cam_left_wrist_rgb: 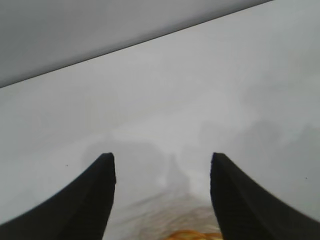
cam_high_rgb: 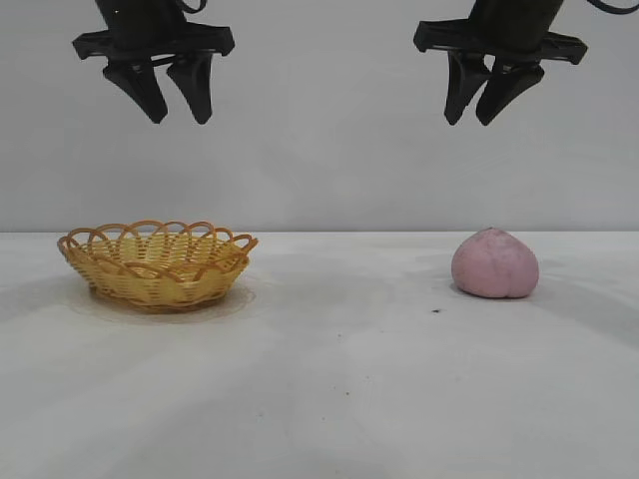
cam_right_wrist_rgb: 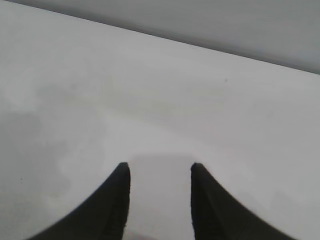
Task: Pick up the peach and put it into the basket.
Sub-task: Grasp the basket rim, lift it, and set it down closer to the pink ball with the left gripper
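black left tool (cam_high_rgb: 180,118) parted, empty | right tool (cam_high_rgb: 469,120) narrower, empty

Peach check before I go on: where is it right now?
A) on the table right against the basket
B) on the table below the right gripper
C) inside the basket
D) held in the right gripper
B: the peach rests on the table, with the right gripper empty above it and the basket far off at the other side.

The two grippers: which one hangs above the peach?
The right gripper hangs high above the peach; the left gripper hangs above the basket instead.
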`<action>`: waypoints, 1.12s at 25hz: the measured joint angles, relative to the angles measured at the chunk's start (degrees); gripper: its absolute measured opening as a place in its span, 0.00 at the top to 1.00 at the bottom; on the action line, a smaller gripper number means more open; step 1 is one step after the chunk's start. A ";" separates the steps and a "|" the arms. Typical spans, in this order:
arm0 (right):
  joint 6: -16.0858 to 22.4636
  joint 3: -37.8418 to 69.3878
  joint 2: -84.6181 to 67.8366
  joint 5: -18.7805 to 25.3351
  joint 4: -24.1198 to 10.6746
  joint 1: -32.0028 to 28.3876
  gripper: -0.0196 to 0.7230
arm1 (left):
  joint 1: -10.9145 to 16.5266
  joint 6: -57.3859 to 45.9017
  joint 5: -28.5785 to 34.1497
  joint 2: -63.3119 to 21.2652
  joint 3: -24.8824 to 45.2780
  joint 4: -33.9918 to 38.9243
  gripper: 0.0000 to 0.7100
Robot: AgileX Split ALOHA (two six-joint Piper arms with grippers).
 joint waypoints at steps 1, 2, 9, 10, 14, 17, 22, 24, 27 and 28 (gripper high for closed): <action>0.00 0.00 0.00 0.00 0.00 0.00 0.65 | 0.00 0.00 0.00 0.00 0.00 0.03 0.44; 0.00 0.00 0.00 0.00 0.00 0.00 0.65 | 0.00 0.00 0.00 0.00 0.00 0.03 0.44; 0.00 0.00 0.00 0.51 0.00 0.00 0.65 | 0.00 0.00 0.91 0.00 0.00 0.12 0.44; 0.00 0.00 0.00 0.88 0.00 0.00 0.65 | 0.00 0.00 1.87 0.00 0.00 0.69 0.44; -0.22 0.00 0.00 2.25 0.00 0.55 0.65 | 0.00 0.00 8.19 0.69 -0.23 7.64 0.44; -0.34 0.00 0.00 2.73 0.00 0.29 0.65 | 0.00 0.77 13.85 3.01 -0.22 11.71 0.44; -0.67 0.00 0.00 3.21 0.00 0.29 0.65 | 1.26 5.29 20.19 6.69 -0.22 7.86 0.44; -0.90 0.00 0.00 3.21 0.00 0.29 0.65 | 1.99 6.38 21.35 7.73 -0.22 6.56 0.44; -1.14 0.00 0.00 3.29 0.00 0.29 0.65 | 2.96 8.83 22.40 9.17 -0.22 4.58 0.44; -1.14 0.00 0.00 3.29 0.00 0.29 0.65 | 3.14 9.62 22.92 9.68 -0.22 3.30 0.54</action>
